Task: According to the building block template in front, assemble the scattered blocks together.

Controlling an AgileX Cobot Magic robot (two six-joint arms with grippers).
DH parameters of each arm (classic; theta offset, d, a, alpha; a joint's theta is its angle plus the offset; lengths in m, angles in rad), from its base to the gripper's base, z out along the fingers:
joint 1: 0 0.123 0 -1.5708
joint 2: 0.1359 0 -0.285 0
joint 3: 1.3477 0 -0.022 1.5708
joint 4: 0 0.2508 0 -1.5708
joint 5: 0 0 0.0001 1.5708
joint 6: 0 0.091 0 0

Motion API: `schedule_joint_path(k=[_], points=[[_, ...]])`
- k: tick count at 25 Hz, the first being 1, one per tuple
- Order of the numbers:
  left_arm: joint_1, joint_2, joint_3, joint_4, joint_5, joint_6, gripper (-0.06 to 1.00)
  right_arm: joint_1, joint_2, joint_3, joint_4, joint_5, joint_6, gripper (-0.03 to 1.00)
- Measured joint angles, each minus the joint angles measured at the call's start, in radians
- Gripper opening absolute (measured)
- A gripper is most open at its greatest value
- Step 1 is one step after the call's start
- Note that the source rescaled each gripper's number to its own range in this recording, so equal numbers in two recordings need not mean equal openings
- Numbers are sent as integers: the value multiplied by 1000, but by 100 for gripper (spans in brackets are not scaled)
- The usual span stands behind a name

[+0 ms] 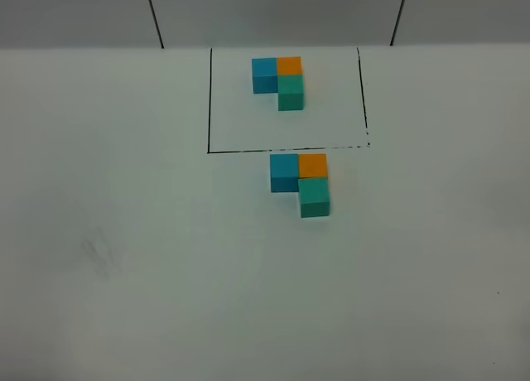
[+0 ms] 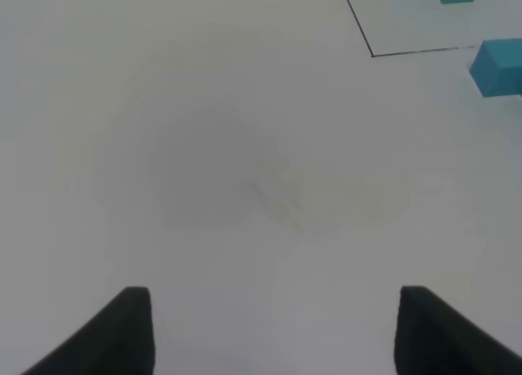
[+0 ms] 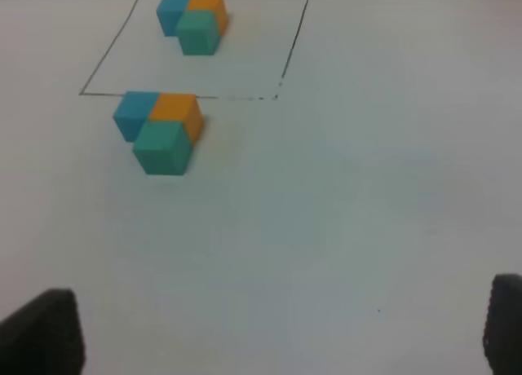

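The scattered blocks (image 1: 299,183) are seen joined in an L on the table (image 1: 166,273), just outside the frame of the building block template (image 1: 279,80). The left claw (image 2: 273,330) and right claw (image 3: 281,330) are spread, empty, well apart from them.
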Motion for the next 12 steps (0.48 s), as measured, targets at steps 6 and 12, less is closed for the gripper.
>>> schedule_joint_path(k=[6, 12], points=[[0, 0, 0, -1, 0, 0, 36, 1, -4, 19, -10, -1, -5, 100], [0, 2, 0, -1, 0, 0, 36, 1, -4, 19, -13, -1, -5, 96]])
